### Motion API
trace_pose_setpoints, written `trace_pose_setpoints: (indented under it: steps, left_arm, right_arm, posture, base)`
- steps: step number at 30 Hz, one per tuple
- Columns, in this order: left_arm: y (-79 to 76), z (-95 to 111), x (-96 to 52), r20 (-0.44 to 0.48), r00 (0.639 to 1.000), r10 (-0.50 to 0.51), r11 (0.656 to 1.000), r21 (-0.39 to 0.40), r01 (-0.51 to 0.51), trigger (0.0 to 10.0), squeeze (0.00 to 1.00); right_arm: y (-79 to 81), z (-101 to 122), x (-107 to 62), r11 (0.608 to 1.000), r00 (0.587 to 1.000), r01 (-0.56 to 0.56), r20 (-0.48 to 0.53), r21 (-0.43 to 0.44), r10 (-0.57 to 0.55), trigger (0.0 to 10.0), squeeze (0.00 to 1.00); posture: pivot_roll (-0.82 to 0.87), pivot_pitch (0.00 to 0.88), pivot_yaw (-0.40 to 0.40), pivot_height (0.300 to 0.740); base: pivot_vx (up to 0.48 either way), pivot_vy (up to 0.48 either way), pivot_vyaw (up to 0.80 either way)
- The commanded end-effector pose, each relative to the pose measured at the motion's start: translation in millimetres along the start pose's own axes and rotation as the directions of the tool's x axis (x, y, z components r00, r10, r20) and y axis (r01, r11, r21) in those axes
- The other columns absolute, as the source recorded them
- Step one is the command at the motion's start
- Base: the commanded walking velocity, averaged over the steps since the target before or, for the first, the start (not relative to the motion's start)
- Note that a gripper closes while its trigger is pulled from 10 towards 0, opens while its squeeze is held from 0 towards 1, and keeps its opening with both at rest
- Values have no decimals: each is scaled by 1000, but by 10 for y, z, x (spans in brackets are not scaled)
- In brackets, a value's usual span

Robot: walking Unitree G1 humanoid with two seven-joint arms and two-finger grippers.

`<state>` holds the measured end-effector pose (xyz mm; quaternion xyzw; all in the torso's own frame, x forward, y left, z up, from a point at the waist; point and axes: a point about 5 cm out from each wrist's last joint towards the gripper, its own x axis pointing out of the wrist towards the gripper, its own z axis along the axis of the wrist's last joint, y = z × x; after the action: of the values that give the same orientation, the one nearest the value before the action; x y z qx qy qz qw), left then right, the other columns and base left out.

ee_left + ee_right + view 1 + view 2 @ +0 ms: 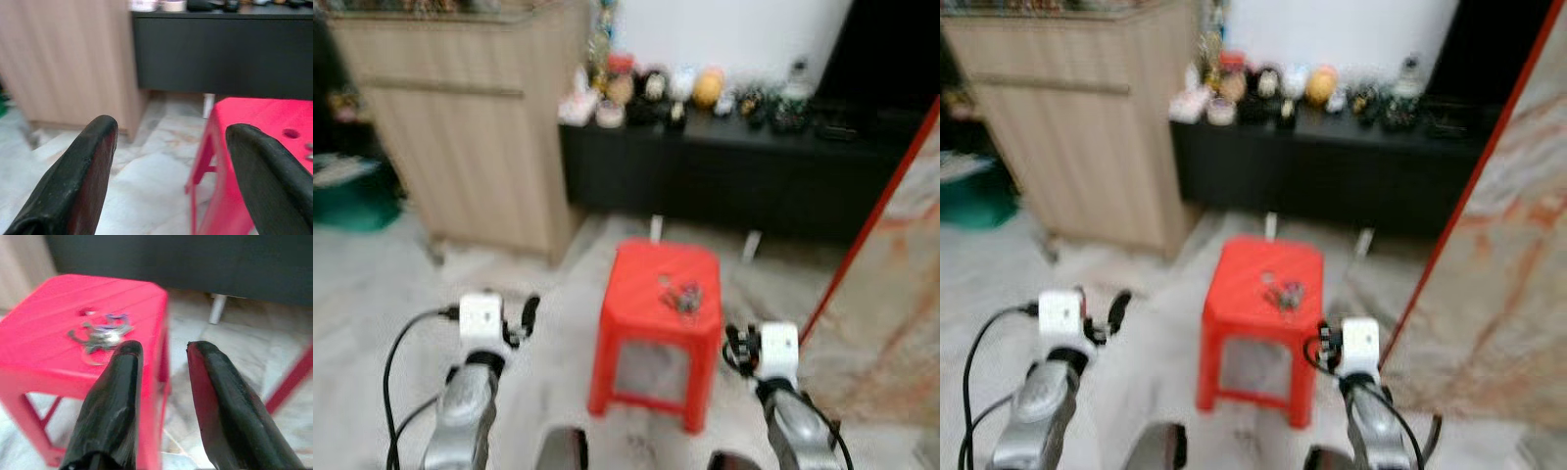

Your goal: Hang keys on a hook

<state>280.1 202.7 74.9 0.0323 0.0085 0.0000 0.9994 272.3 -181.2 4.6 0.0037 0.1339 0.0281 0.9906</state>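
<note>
A bunch of keys (681, 294) lies on top of a red plastic stool (646, 338) standing on the marble floor in front of me. In the right wrist view the keys (101, 335) rest just beyond my right gripper (164, 348), whose fingers are open and hold nothing. My right gripper (741, 346) hovers beside the stool's right edge. My left gripper (171, 129) is open too, off the stool's left side (523, 318), with the stool's corner (254, 117) past one finger.
A light wooden cabinet (470, 117) stands at the back left. A low black sideboard (734, 176) carrying several ornaments runs along the back wall. A marbled panel with a red edge (891, 264) leans on the right. A green tub (352, 206) sits at far left.
</note>
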Motion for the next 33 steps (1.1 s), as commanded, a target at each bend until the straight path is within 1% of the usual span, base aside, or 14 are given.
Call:
trace_pose_setpoints:
  steps: [1,2,6,33]
  left_arm:
    - [-1,44,23,11,1000,-6,1000,10,6,10000,0]
    - [0,45,26,11,1000,-7,1000,11,7,10000,0]
    - [-2,48,28,10,1000,-8,1000,10,8,10000,0]
    - [-2,72,30,18,1000,-2,1000,9,2,10000,0]
  right_arm:
    - [-3,62,29,1000,1000,-4,21,-6,4,10000,0]
    - [-1,63,31,1000,1000,-5,21,-3,5,10000,0]
    - [-4,59,34,1000,1000,8,19,25,-9,10000,0]
    - [-1,58,41,999,999,-32,2,6,32,10000,0]
  posture:
    - [81,0,-37,614]
    - [81,0,-36,614]
    - [82,0,-36,614]
    - [82,0,-45,614]
  base:
    - [289,0,606]
    - [289,0,800]
    - [292,0,0]
    - [290,0,0]
